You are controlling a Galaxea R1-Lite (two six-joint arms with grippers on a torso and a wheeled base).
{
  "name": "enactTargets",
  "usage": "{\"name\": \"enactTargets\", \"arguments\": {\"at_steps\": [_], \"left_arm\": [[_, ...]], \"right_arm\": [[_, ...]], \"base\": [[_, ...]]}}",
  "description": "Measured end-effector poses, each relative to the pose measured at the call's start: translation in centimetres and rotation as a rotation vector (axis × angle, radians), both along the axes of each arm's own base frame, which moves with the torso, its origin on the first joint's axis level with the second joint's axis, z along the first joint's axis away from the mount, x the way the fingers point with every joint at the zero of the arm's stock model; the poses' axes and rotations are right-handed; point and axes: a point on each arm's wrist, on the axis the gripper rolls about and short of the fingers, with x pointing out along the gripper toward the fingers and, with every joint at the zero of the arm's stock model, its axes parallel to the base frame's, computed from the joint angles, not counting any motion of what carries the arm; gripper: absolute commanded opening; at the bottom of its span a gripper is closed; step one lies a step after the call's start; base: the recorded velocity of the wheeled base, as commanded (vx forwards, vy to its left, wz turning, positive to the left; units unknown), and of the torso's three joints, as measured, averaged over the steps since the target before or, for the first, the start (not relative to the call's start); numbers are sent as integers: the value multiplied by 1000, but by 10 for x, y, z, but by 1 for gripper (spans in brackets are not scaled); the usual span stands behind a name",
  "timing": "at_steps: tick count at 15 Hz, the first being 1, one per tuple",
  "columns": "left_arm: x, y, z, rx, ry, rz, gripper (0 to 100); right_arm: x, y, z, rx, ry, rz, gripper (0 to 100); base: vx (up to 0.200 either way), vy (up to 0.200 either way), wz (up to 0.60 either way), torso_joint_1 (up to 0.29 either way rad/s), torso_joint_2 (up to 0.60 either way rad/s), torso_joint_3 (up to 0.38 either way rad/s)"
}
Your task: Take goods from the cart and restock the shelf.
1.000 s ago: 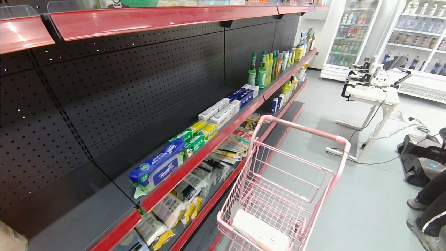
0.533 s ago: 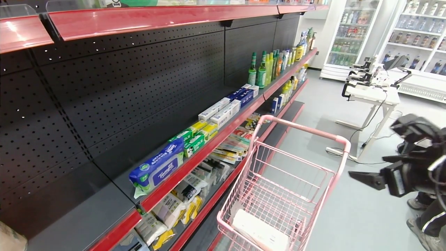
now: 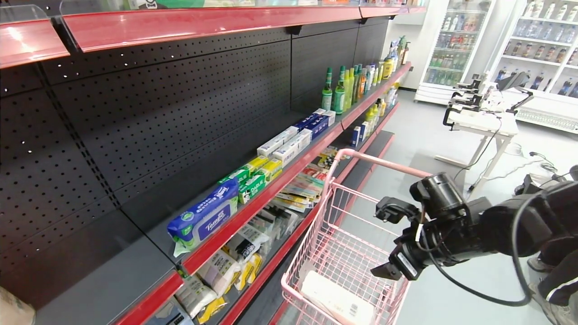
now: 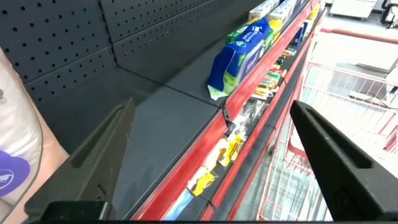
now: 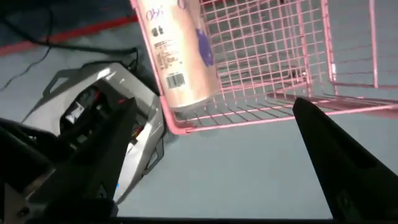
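Observation:
A pink wire cart (image 3: 388,164) stands beside the shelf, with a white tissue pack (image 3: 336,302) lying in its near end. My right gripper (image 3: 388,241) hangs open over the cart's right rim, above and to the right of that pack. In the right wrist view the pack (image 5: 180,56) lies in the cart (image 5: 348,81) beyond the open right gripper (image 5: 214,102). My left gripper (image 4: 211,106) is open with nothing in it, in front of a bare stretch of the grey middle shelf (image 4: 168,124). A blue tissue pack (image 3: 203,219) lies on that shelf (image 3: 104,280).
Toothpaste boxes (image 3: 284,144) and green bottles (image 3: 338,92) fill the shelf farther along. Packets (image 3: 221,271) lie on the lower shelf. A white pack (image 4: 18,155) sits at the shelf's near end. A white desk (image 3: 483,124), floor cables (image 3: 478,207) and drink coolers (image 3: 451,45) stand to the right.
My right arm has come in from the right edge and swung left, until its open gripper is over the cart's right rim. The cart and the goods have stayed put.

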Motion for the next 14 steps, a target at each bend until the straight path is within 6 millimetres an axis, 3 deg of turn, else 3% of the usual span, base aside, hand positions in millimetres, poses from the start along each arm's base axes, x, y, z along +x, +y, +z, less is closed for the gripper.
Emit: {"name": "enactTargets", "arguments": {"at_steps": [9,14], "left_arm": [[0,0,0,0,0,0,100],[0,0,0,0,0,0,100]], "right_arm": [[24,72,-55,-69,72,163,100],[27,85,-77,-108,99,189,100]], "base": [[0,0,0,-43,100,53],[0,0,0,-75,163,88]]}}
